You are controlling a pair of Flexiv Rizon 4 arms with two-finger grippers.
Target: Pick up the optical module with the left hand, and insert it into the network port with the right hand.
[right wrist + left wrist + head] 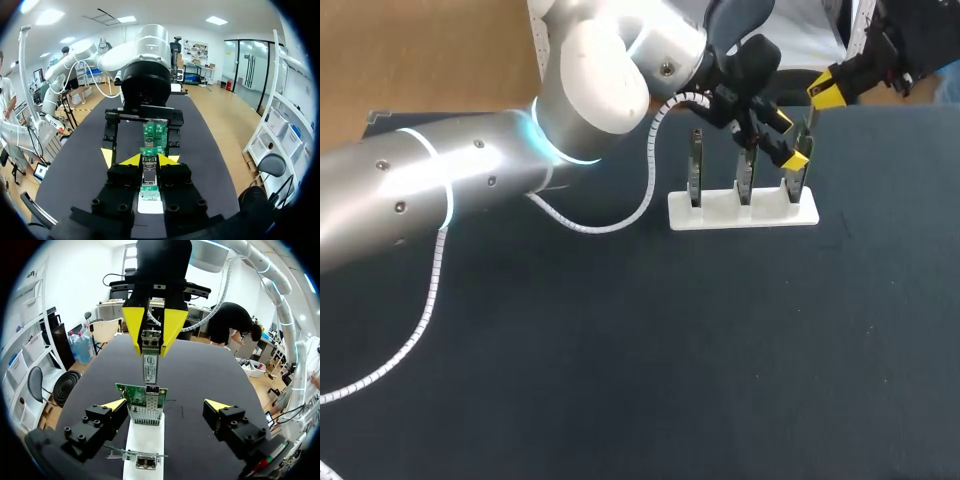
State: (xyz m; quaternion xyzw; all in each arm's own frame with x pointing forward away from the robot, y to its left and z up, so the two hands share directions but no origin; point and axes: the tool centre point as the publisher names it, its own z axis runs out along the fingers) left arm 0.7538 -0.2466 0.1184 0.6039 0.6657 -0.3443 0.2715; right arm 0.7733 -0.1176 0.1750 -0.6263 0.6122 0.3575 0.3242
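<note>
Left wrist view, right hand [152, 341] pinching module [150, 368]

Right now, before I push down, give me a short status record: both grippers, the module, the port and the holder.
right gripper: shut on the optical module, which hangs upright below its fingers
left gripper: open, one finger on each side of the green board
network port: on the top edge of that board, opening upward
alignment: the module's lower end is at the port's mouth; I cannot tell whether it has entered
white holder: three boards upright; the target is the one at the right arm's end
</note>
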